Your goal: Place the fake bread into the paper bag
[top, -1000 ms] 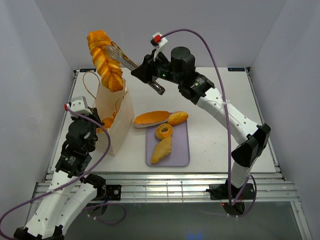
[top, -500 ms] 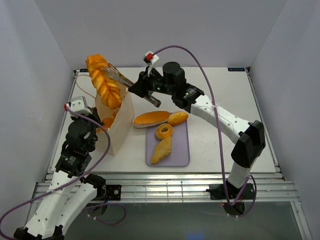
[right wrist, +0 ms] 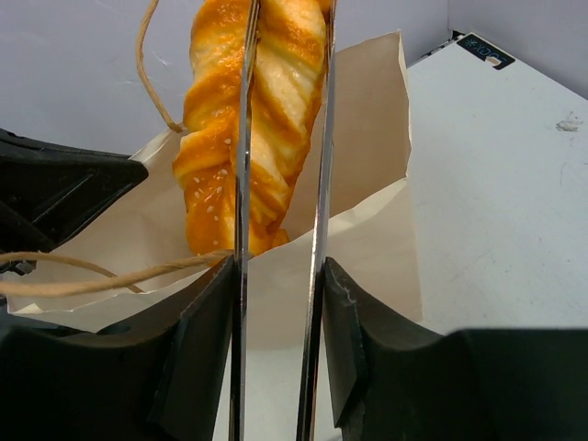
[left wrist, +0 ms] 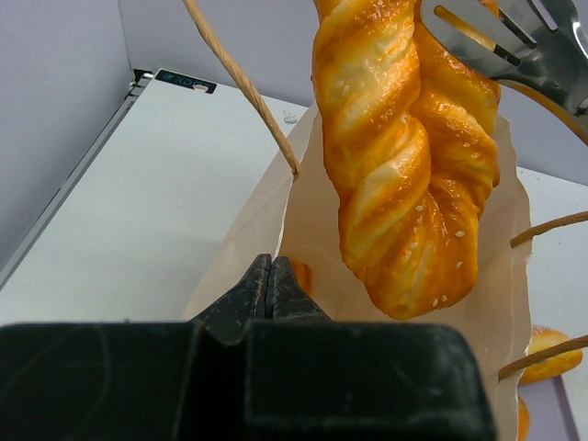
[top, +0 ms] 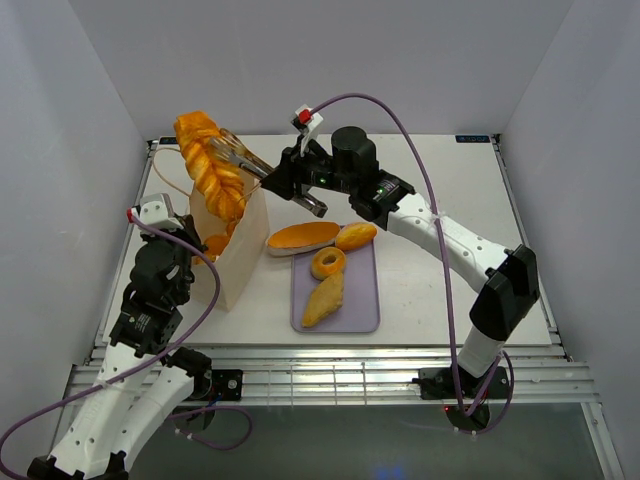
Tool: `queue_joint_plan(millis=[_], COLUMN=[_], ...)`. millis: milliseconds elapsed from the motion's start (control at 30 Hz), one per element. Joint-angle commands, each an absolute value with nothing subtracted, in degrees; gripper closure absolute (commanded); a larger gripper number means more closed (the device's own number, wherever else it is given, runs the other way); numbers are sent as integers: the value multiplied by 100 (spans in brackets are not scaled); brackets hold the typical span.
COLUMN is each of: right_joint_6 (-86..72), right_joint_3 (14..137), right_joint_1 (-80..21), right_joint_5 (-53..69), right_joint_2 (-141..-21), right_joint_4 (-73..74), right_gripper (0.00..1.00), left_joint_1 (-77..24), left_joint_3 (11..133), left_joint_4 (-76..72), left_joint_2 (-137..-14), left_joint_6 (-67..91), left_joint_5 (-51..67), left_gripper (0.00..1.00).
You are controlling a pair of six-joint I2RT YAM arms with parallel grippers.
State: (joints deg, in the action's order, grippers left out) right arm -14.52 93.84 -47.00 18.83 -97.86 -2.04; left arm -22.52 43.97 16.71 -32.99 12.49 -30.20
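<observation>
Below, a white table [top: 430, 300], boxed in by pale grey walls [top: 60, 150]. At left, left gripper [left wrist: 269, 276] with fingers pressed together on the rim of the upright paper bag [top: 240, 250]. At its open mouth, hanging tip-down: glossy golden braided loaf [top: 212, 165], sesame-flecked, pinched in silver tongs [top: 240, 155]. Rightward, right gripper [right wrist: 276, 312] clamped on those tongs.
</observation>
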Motion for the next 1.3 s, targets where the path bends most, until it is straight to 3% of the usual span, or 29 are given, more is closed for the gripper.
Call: queue_joint_plan(millis=[0,300,967,1267], right_joint_6=[-1371,-1266,-976,-1230], right_joint_3=[9404,9466,9457,8345], right_joint_1=[-4746,-4737,-4729,-4623], right_joint_5=[1916,1837,1091,265], right_joint_2=[-9440,-9334,-8500,-7184], right_joint_4=[-563,-352,422,940], right_gripper=[54,43,49,49], left_joint_1=[-2268,-2268,-2268,-2268], left_joint_3=[4395,4368,4333,4324], left_joint_4=[1591,1617,1670,1687], left_joint_2=[-3243,-3190,-3164,-3129], left_joint_6=[1231,1239,1248,1248], left_joint_5=[-2927,-2936,-2927,-2918], left_gripper=[100,100,100,100])
